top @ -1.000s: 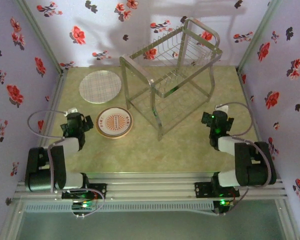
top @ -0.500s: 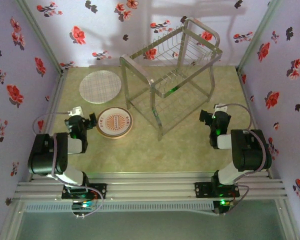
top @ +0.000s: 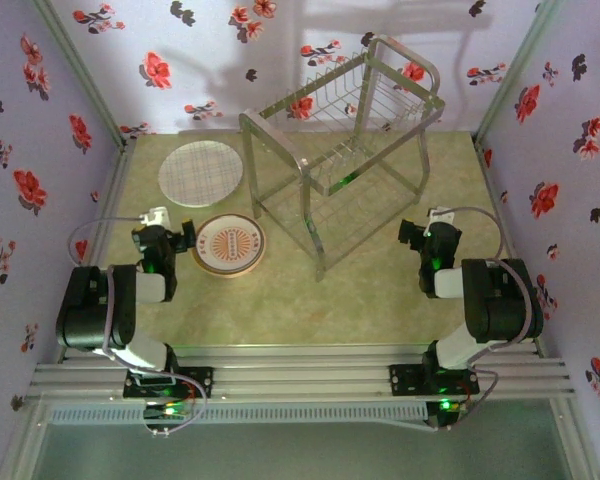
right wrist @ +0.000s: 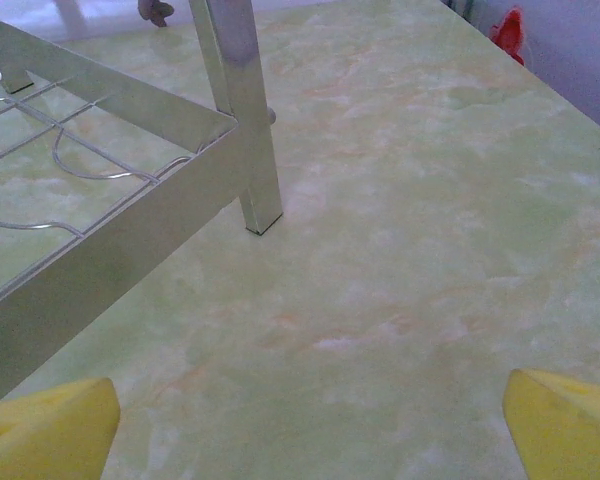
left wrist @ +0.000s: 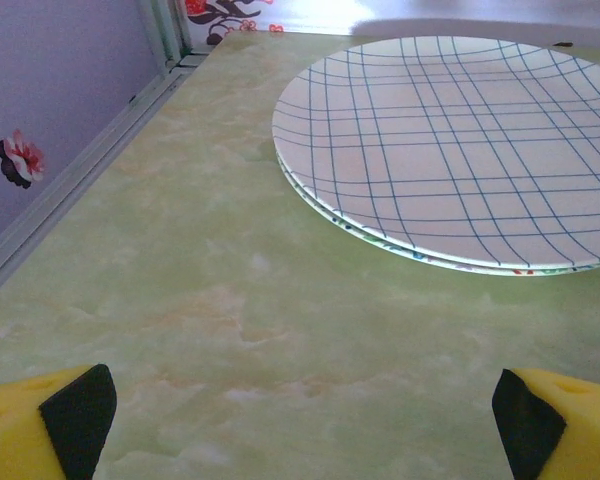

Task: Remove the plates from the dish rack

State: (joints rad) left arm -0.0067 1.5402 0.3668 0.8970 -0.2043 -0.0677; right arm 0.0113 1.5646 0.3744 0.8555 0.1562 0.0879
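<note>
Now holding both arms nearly still, slightly farther up the frame than a second ago. Hardly moving at all in the last half second. Holding the left gripper (top: 165,238) at the middle left, jaws spread as wide as they go, gripping nothing. Holding the right gripper (top: 428,236) at the middle right, just as wide, gripping nothing too.

Leaving the dish rack (top: 345,150) standing in the upper middle of the frame, with its wire shelves looking bare from above. Leaving the grid plate (top: 200,173) flat on the table (top: 380,290) at the upper left. Seeing, in the left wrist view, that same plate sitting on top of another plate (left wrist: 430,262) with a flowery edge. Leaving the sunburst plate (top: 228,245) flat just beside the left gripper, lower left of the rack.

Probably finishing the job here: nothing left to lift out, so most likely just coming to rest.
</note>
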